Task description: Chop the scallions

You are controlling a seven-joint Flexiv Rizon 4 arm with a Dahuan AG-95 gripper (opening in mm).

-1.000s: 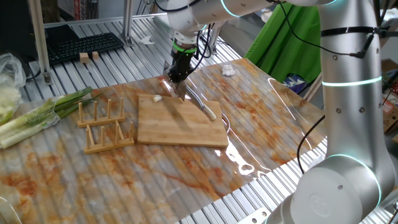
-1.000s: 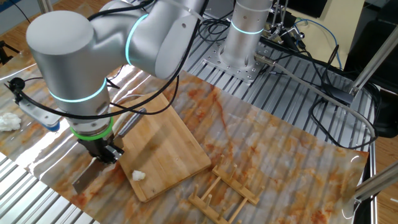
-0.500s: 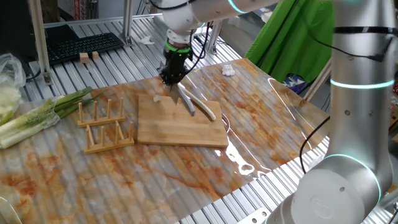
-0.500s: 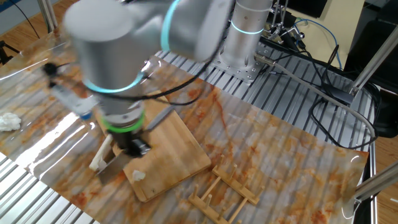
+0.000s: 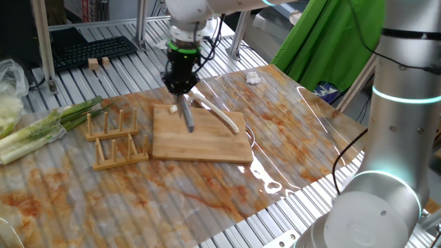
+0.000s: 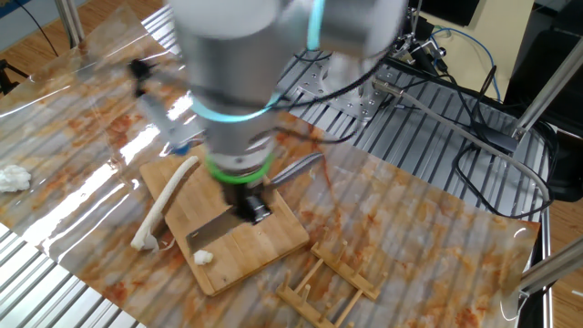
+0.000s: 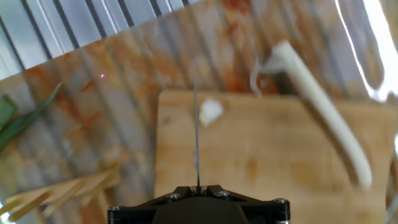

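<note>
Fingers (image 5: 180, 88) clamped on the knife (image 5: 187, 116) have swung it off the scallions (image 5: 222, 118) toward the small cut piece (image 5: 173, 108).

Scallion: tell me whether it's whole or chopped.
Mostly whole: one long stalk lies along the board edge, with one small cut piece apart.

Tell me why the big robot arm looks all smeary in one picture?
In the other fixed view the arm is motion-blurred, while the wooden board stays sharp. In the hand view the scallion looks soft. In one fixed view, glare shines on the table cover.
</note>
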